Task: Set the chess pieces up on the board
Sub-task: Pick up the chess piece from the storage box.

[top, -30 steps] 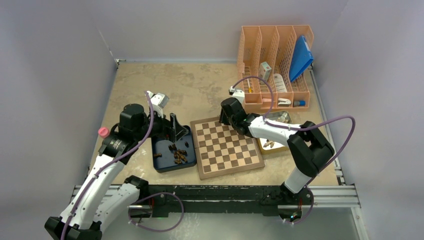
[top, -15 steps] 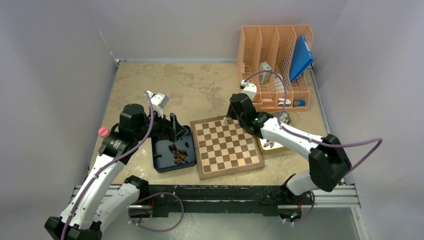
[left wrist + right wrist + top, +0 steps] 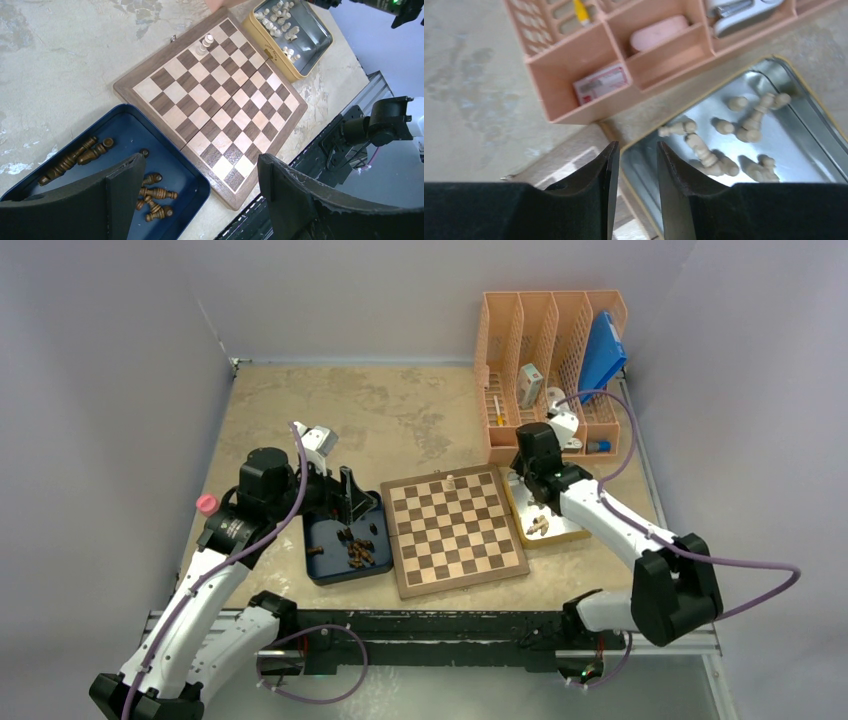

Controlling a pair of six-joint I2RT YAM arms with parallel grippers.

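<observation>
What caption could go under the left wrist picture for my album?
A pale chess piece sits on the board; dark pieces wait in the blue tray.

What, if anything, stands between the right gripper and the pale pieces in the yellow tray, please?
Nothing visible does: the right gripper hangs over the tray's rim, and the pale pieces lie uncovered inside.
</observation>
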